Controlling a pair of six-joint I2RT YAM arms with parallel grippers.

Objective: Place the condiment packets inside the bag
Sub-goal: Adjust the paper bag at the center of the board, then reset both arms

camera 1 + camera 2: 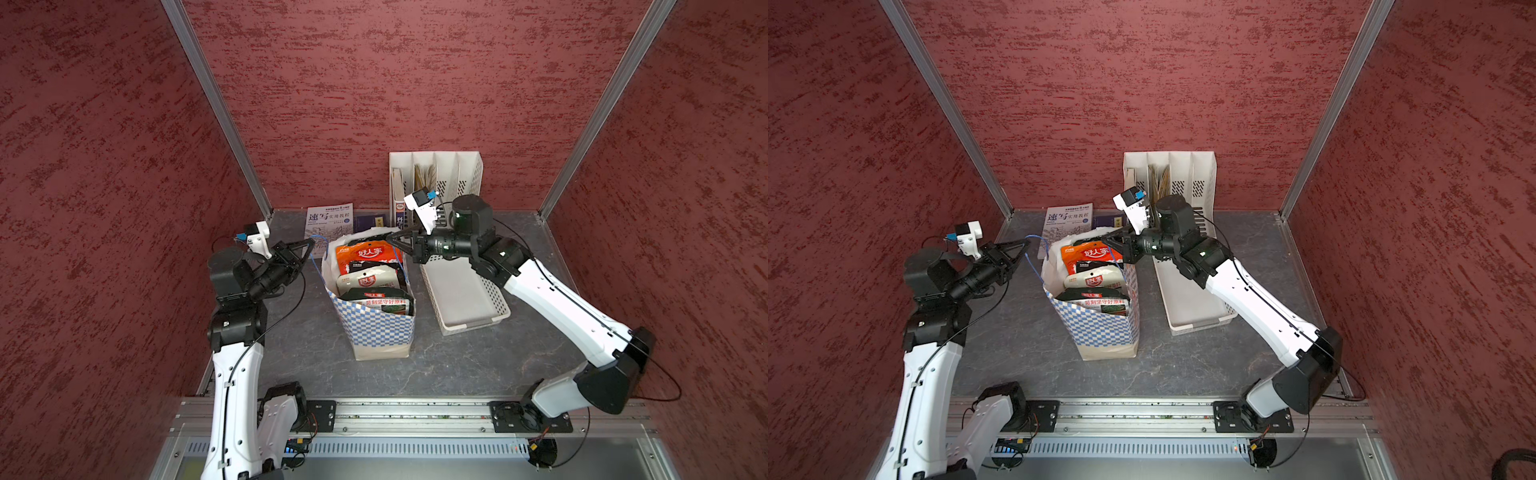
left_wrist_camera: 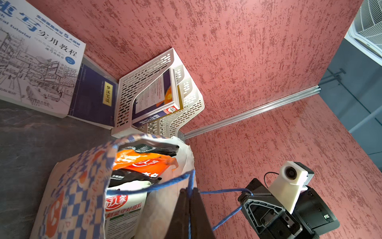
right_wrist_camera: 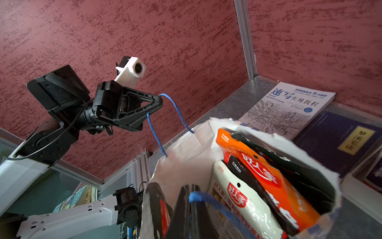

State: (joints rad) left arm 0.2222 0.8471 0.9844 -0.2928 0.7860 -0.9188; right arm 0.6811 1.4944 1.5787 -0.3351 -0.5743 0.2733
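The bag (image 1: 380, 328) (image 1: 1104, 328) stands upright mid-table, white with a blue checkered band. Several condiment packets sit inside it: an orange one (image 1: 365, 253), a white one (image 1: 368, 280) and a dark green one (image 1: 382, 301). My left gripper (image 1: 311, 241) (image 2: 189, 189) is shut on the bag's left blue cord handle (image 2: 165, 184), pulled taut away from the rim. My right gripper (image 1: 388, 237) (image 3: 189, 187) is shut on the right blue cord handle (image 3: 208, 199) above the bag's far right rim. The right wrist view shows the left gripper (image 3: 160, 101) pinching its cord (image 3: 177, 109).
A white perforated basket (image 1: 465, 291) lies right of the bag, under the right arm. A white file holder (image 1: 436, 174) with books stands against the back wall. A sketch book (image 1: 330, 222) and a dark blue book (image 1: 370, 220) lie flat behind the bag.
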